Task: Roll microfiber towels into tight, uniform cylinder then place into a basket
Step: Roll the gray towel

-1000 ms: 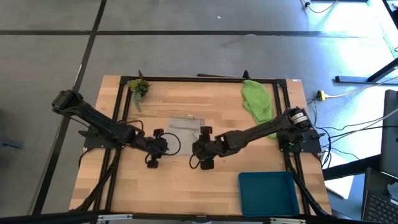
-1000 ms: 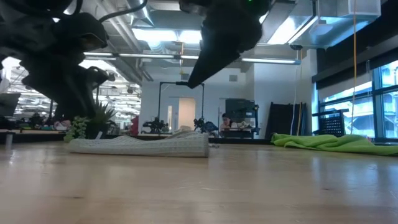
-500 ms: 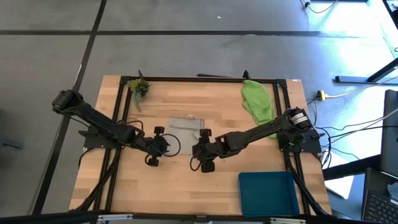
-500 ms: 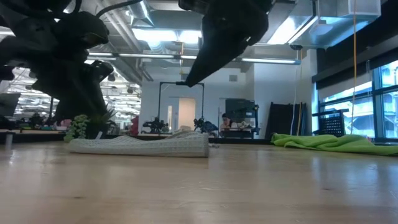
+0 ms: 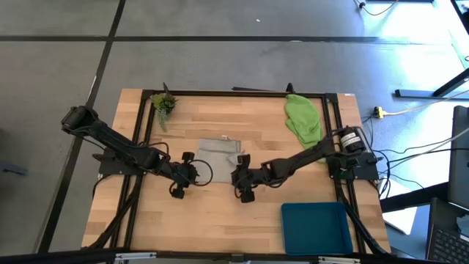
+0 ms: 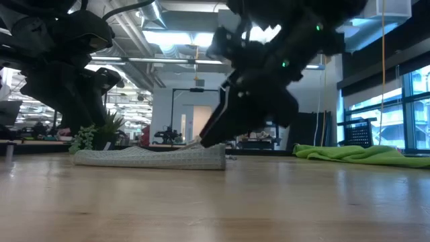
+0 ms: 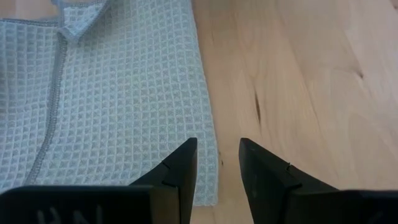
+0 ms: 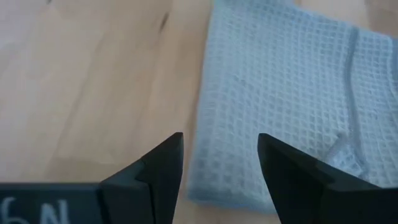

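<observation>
High view: grey waffle-weave towel (image 5: 218,153) lies flat mid-table, soft and limp. Left gripper (image 7: 217,163) and right gripper (image 8: 221,163), both parted and empty, straddle its near corners, the best pinch points. Green towel (image 5: 303,117) waits far right.

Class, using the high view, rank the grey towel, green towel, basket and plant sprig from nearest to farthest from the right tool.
1. Grey towel, just beyond the right tool.
2. Basket, table's near right corner.
3. Green towel, far right.
4. Plant sprig, far left corner.
</observation>
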